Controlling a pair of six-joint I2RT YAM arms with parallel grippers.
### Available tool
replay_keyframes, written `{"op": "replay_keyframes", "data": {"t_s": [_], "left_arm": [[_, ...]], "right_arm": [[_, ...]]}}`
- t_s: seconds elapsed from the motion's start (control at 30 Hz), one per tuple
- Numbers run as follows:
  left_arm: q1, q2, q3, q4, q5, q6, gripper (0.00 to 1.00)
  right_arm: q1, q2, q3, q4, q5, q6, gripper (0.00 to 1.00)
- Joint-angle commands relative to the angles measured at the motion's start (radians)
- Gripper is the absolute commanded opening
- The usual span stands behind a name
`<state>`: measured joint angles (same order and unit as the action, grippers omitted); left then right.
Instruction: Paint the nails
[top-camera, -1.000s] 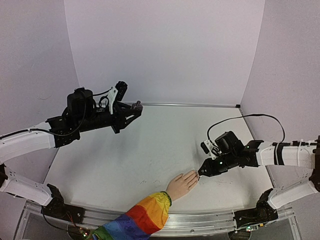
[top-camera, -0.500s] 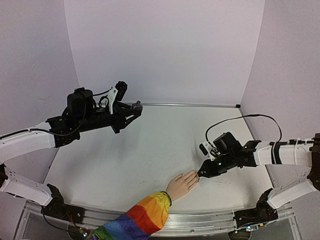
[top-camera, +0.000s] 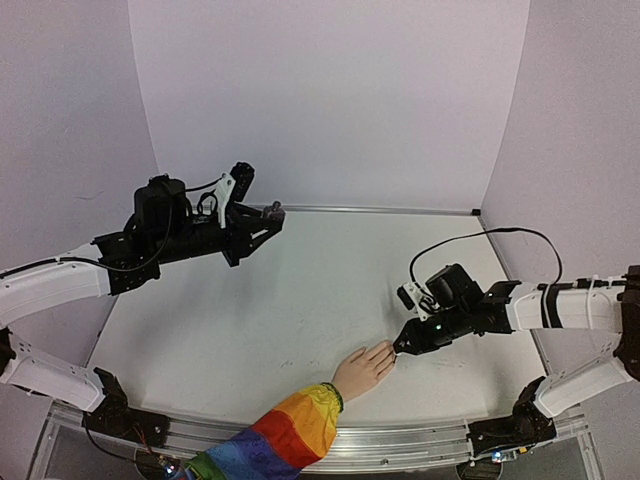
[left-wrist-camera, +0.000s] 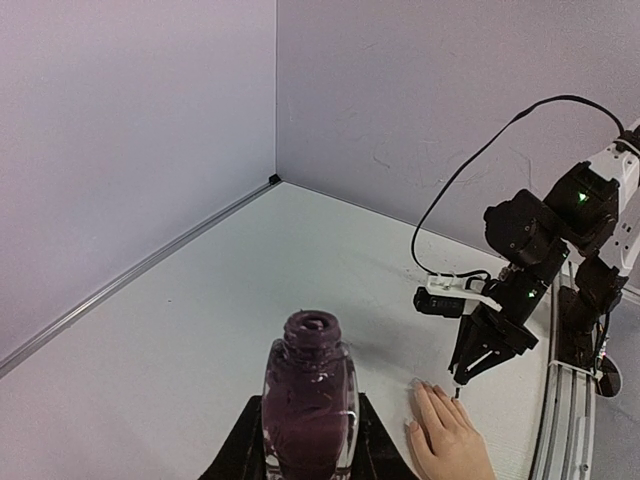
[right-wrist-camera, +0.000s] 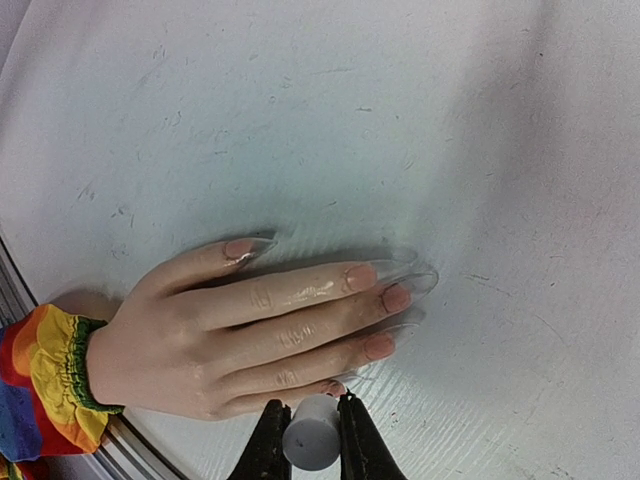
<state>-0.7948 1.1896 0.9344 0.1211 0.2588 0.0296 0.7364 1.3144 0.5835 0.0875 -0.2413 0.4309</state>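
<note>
Right jaws, clamped on the pale grey brush cap (right-wrist-camera: 311, 444), should stroke lightly along the skin-toned nails (right-wrist-camera: 396, 298) of the peach mannequin hand (right-wrist-camera: 230, 340) (left jaws grip the dark purple glass bottle (left-wrist-camera: 310, 405)).

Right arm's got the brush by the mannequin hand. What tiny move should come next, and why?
Probably ease the right gripper slightly toward the little finger's nail until the brush touches it. Its fingers are shut on the brush cap just beside that fingertip, and the nails look bare. The left gripper holds the polish bottle aside.
</note>
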Motion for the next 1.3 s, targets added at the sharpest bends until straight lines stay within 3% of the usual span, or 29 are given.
{"op": "replay_keyframes", "data": {"t_s": [0.0, 1.27], "left_arm": [[0.006, -0.008, 0.025, 0.037, 0.010, 0.015, 0.00], [0.009, -0.005, 0.028, 0.037, 0.020, 0.006, 0.00]], "right_arm": [[0.006, 0.012, 0.022, -0.008, -0.004, -0.010, 0.00], [0.006, 0.026, 0.027, -0.011, 0.027, 0.000, 0.00]]}}
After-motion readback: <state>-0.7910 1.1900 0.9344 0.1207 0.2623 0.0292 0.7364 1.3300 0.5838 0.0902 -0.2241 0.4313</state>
